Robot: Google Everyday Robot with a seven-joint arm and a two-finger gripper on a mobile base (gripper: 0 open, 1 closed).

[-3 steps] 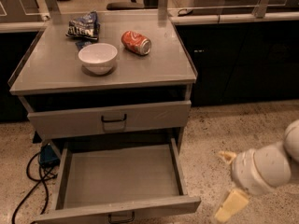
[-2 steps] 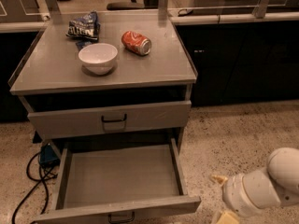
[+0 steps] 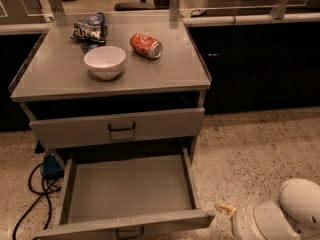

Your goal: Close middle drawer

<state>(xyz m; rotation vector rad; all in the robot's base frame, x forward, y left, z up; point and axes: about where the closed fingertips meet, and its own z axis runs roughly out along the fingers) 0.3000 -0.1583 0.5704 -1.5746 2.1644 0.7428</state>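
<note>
Gripper (image 3: 226, 210) sits low, just right of the cabinet (image 3: 150, 79), near its open drawer's front corner; it is fully open. Middle drawer (image 3: 130, 190) is pulled far out of the cabinet. Bowl (image 3: 104, 61) and can (image 3: 146, 45) on the cabinet top.

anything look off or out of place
The red soda can lies on its side on the grey metal cabinet top. The shallow middle drawer is pulled far out. The gripper is low, right of its front.

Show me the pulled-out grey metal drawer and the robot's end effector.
Pulled-out grey metal middle drawer (image 3: 130, 186), camera view: bare tray floor.
End effector (image 3: 226, 210), camera view: pale tip, low right beside drawer.
</note>
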